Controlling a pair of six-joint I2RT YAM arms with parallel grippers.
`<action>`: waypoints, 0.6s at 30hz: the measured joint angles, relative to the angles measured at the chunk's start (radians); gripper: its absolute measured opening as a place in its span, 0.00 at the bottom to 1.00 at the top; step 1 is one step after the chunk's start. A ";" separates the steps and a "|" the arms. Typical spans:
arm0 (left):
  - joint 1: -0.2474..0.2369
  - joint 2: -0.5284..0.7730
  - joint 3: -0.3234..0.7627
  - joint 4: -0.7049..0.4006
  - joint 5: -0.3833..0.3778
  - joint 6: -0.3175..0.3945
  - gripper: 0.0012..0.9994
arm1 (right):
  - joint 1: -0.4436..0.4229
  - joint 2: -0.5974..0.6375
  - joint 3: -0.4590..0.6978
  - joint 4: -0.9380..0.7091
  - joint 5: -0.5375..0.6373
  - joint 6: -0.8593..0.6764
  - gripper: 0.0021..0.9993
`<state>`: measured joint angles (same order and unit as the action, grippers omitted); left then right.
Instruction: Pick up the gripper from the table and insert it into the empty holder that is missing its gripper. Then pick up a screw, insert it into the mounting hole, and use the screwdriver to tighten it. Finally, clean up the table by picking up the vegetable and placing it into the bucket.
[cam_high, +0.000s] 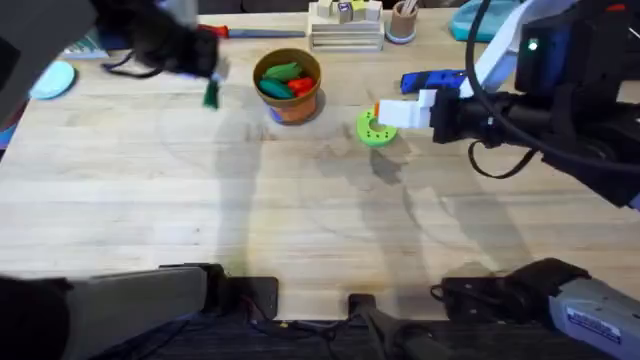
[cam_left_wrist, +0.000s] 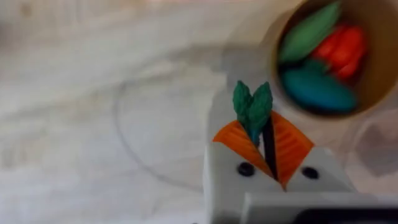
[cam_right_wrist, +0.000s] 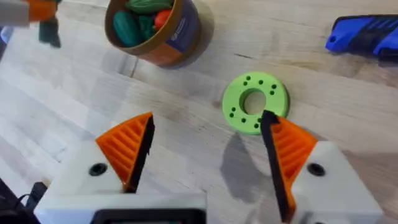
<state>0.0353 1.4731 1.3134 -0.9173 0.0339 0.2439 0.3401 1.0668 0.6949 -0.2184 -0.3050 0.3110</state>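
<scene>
My left gripper (cam_high: 211, 86) hangs above the table just left of the bucket (cam_high: 293, 108), shut on the small dark green vegetable (cam_high: 210, 96). In the left wrist view the vegetable (cam_left_wrist: 252, 107) sticks up between the orange pads (cam_left_wrist: 235, 140), with the bucket (cam_left_wrist: 324, 118) close beside it. The right gripper (cam_high: 380, 113) hovers over the green ring disc, its fingers open and nothing between them (cam_right_wrist: 208, 152). The blue screwdriver (cam_high: 435, 80) lies behind it on the table (cam_right_wrist: 367, 34). The loose gripper, the holder and the screw are out of view.
The bucket (cam_right_wrist: 177, 34) holds a light-green pod, a red toy and a teal one. A green ring disc (cam_high: 376, 131) (cam_right_wrist: 256, 102) lies right of it. At the back edge are a red-handled tool (cam_high: 250, 33), wooden blocks (cam_high: 345, 28) and a tan cup (cam_high: 403, 22).
</scene>
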 joint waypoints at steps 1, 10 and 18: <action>-0.029 -0.004 0.003 0.033 0.003 -0.005 0.03 | 0.000 0.000 0.000 0.000 0.000 0.000 0.99; -0.230 0.008 0.010 0.218 0.084 -0.035 0.03 | 0.000 0.000 0.000 0.000 0.000 0.000 0.99; -0.275 0.151 0.010 0.336 0.105 -0.187 0.03 | 0.000 0.000 0.000 0.000 0.000 0.000 0.99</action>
<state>-0.2398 1.6237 1.3231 -0.5811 0.1385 0.0565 0.3401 1.0668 0.6949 -0.2184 -0.3051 0.3111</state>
